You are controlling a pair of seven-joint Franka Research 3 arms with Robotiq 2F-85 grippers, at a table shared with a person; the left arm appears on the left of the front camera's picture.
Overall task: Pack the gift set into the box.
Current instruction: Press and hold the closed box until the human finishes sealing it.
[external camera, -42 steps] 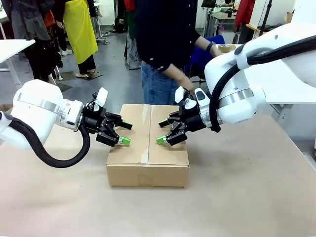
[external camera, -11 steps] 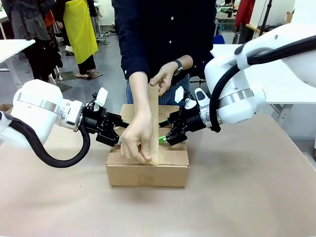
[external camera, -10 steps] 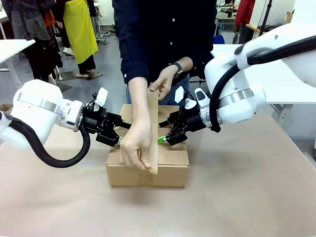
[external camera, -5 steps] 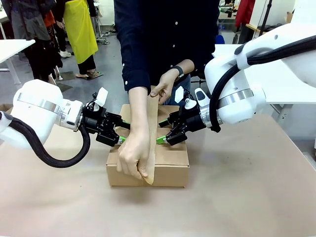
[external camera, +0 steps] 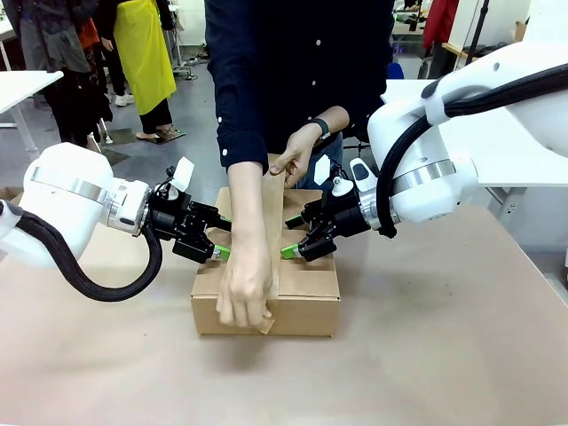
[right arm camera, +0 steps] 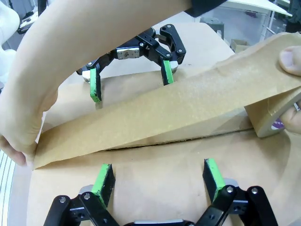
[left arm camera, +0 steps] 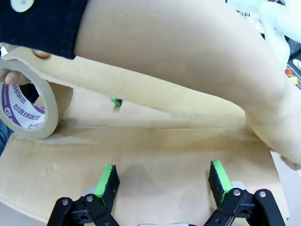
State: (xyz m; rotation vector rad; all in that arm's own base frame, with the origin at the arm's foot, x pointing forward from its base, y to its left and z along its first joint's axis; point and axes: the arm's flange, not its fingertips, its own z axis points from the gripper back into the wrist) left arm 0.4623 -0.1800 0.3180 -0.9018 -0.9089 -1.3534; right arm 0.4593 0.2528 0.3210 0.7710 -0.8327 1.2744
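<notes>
The brown cardboard box (external camera: 306, 312) stands at mid-table with its top flaps down; the gift set is hidden inside. My left gripper (external camera: 215, 240) (left arm camera: 163, 181) is open, its green pads resting on the left flap (left arm camera: 155, 155). My right gripper (external camera: 297, 238) (right arm camera: 159, 181) is open on the right flap (right arm camera: 155, 169). A person stretches brown tape (external camera: 273, 213) (right arm camera: 164, 117) (left arm camera: 155, 94) along the centre seam. One hand (external camera: 244, 302) presses the tape's end onto the box's front face. The other hand (external camera: 293, 161) holds the tape roll (left arm camera: 28, 113) (right arm camera: 277, 115) at the far edge.
The person's forearm (external camera: 253, 222) crosses the box between my two grippers. Bare brown table (external camera: 426, 355) lies around the box. Other people and a white table (external camera: 22, 84) are farther back on the left.
The person's hand has drawn the tape from above the box top down over the front edge onto the front face. The roll hand has lowered a little. Both grippers have stayed put.
</notes>
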